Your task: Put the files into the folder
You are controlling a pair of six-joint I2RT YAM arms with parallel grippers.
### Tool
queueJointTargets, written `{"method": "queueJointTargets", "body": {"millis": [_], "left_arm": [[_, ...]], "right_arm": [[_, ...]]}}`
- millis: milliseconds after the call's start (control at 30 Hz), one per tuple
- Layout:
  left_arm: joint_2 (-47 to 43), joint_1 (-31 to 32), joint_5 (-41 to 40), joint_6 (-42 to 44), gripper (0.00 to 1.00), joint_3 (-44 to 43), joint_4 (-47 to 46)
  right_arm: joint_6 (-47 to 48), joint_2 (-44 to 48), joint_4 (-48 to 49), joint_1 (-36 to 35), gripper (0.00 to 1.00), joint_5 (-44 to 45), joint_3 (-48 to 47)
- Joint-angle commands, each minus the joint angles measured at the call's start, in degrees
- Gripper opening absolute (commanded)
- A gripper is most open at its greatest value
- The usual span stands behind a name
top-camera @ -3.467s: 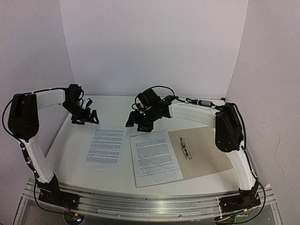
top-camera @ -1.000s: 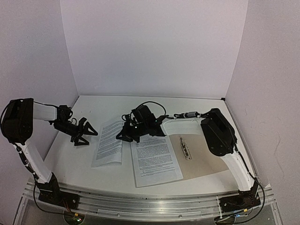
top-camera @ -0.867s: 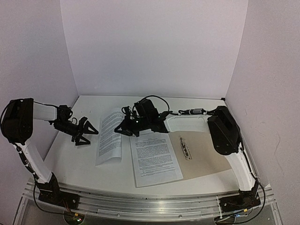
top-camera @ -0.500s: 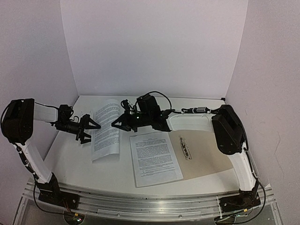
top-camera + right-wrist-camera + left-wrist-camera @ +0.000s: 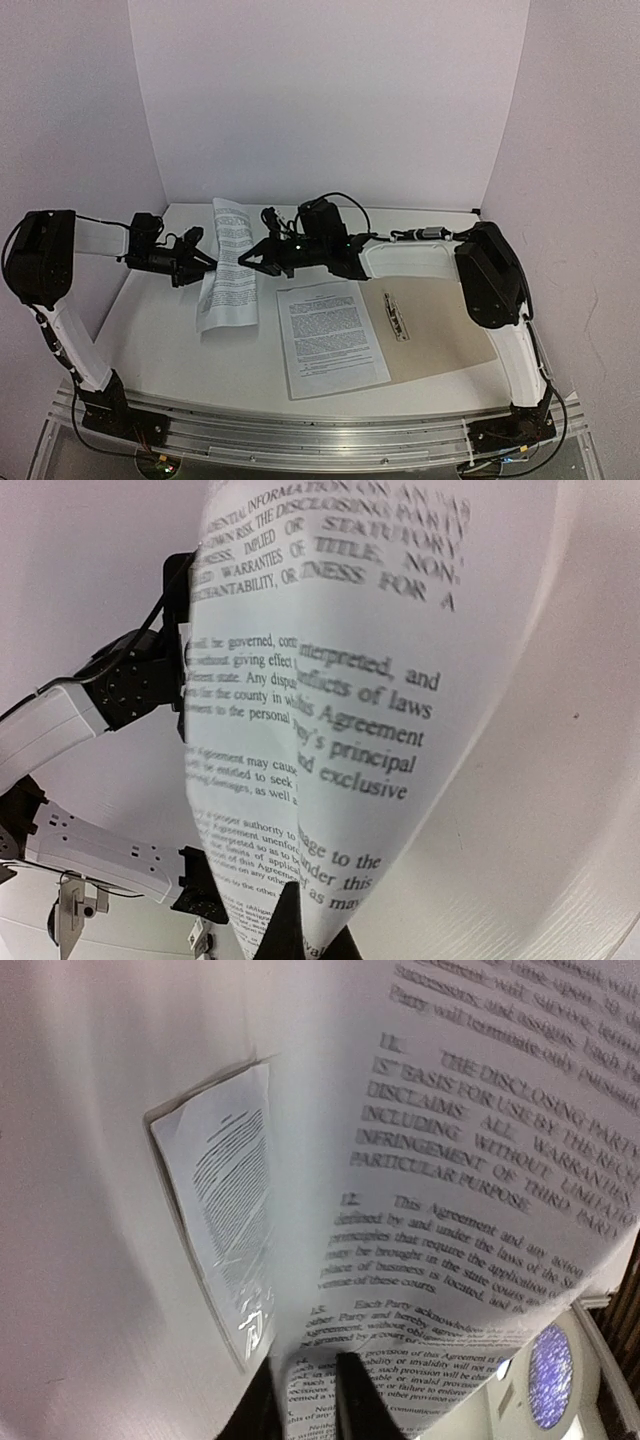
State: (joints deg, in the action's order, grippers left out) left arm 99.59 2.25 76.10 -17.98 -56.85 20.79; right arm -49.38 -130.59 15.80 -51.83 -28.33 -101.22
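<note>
One of the files, a printed white sheet (image 5: 228, 268), stands curled up off the table at the left. My right gripper (image 5: 252, 258) is shut on its right edge, and the wrist view shows the page (image 5: 340, 710) pinched at the fingertips (image 5: 288, 930). My left gripper (image 5: 207, 264) is closing on the sheet's left edge, with the paper (image 5: 450, 1220) between its fingers (image 5: 352, 1400). The other file (image 5: 330, 338) lies flat, its right part overlapping the tan folder (image 5: 445, 325). That flat sheet (image 5: 225, 1220) also shows in the left wrist view.
A thin metal fastener strip (image 5: 397, 315) lies on the open folder. White walls close in the table at the back and on both sides. My left arm (image 5: 110, 695) shows behind the lifted sheet in the right wrist view.
The right gripper lifted the sheet's right edge higher, so the page went from lying on the table to standing curled. The left gripper moved right to the sheet's left edge and is closing on it.
</note>
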Motion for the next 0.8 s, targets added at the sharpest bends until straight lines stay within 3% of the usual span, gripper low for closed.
{"method": "queueJointTargets", "body": {"millis": [0, 167, 267, 433, 600, 700, 767], "left_arm": [[-1.9, 0.1, 3.5, 8.7, 0.0, -6.2, 9.5], [-2.2, 0.1, -0.4, 14.8, 0.0, -10.4, 17.3], [-2.1, 0.8, -5.3, 16.3, 0.0, -14.8, 19.6], [-1.2, 8.3, -22.2, 33.3, 0.0, -28.3, 32.4], [-3.0, 17.4, -44.1, 46.0, 0.0, -38.7, 36.6], [-5.2, 22.3, -57.7, 51.6, 0.0, -42.3, 33.9], [-6.4, 25.4, -67.0, 54.9, 0.0, -44.3, 31.2]], "right_arm": [[0.3, 4.6, 2.0, 0.8, 0.02, -0.2, 3.0], [0.9, 8.9, 2.0, 2.3, 0.05, 2.5, 9.3], [2.2, 10.4, 2.0, 2.7, 0.12, 2.8, 11.0], [3.7, 14.6, 1.9, 4.3, 0.52, 4.2, 17.1], [7.1, 23.1, 1.4, 7.8, 0.76, 8.3, 26.1], [10.6, 28.7, 1.0, 9.4, 0.94, 12.0, 31.6], [13.7, 32.5, 1.0, 9.8, 0.98, 15.5, 34.9]]}}
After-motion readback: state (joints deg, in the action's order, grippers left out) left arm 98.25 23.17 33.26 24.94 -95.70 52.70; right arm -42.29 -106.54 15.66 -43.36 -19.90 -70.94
